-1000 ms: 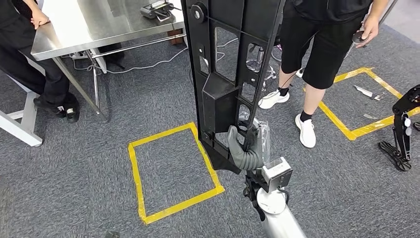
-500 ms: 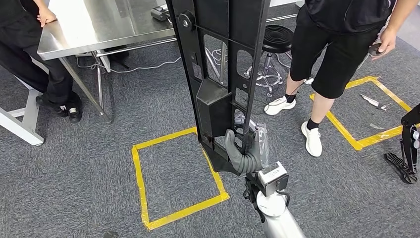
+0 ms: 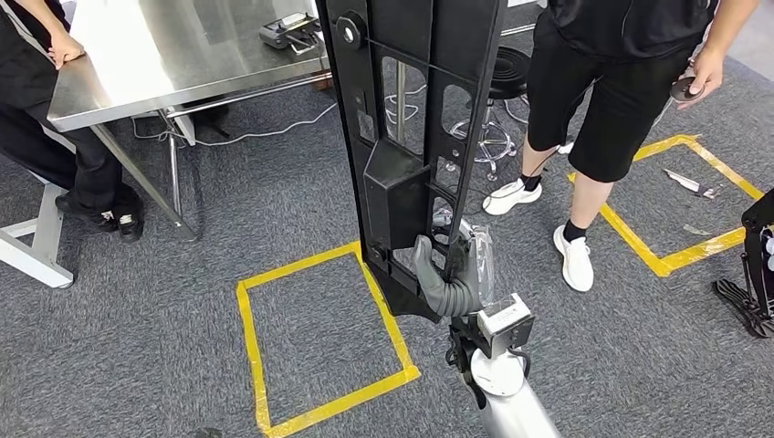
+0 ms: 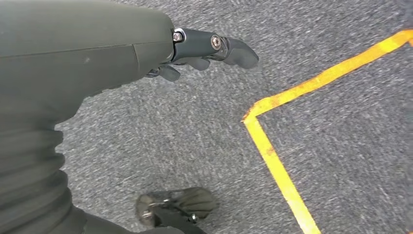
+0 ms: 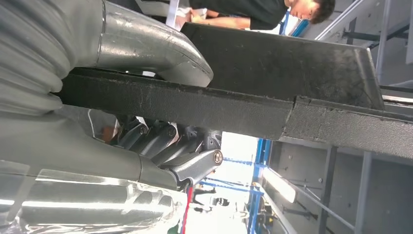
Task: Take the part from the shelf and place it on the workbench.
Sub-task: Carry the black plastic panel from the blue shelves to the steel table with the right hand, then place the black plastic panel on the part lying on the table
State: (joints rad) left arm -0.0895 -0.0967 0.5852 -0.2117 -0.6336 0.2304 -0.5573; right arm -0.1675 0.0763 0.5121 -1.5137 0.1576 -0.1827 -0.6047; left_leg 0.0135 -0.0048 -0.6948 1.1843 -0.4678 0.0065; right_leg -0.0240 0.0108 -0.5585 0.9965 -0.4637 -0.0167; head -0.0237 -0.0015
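Part (image 3: pixel 411 119): long black moulded plastic panel, held upright in front of the body, rising out of frame at the top; carried over the grey carpet, well apart from the tabletop (image 3: pixel 164 55).
Look: matt black, flat frame with several cut-out windows, a raised boxy block near the middle, a round boss near the upper left; textured, thin edge in the right wrist view.
Right hand (image 3: pixel 447 274): clamped on the lower end of the part, thumb wrapped over one face, fingers (image 5: pixel 160 141) curled against the other, edge of the panel sandwiched between.
Left hand (image 4: pixel 204 46): hanging over the carpet beside a yellow tape line (image 4: pixel 272 151), fingers extended, holding nothing.
Handling: likely stiff and fairly light for its length, but top-heavy when gripped low; prone to swing or tip; smooth plastic may slip in a one-sided pinch.
Where to hold: by a rib or window edge near the boxy block, probably steadier than the very bottom.
Tabletop: stainless steel, at the upper left, a person's hand (image 3: pixel 66 46) resting on its left edge.
Bystander: second person (image 3: pixel 630 91) in black shorts standing close to the right of the part.
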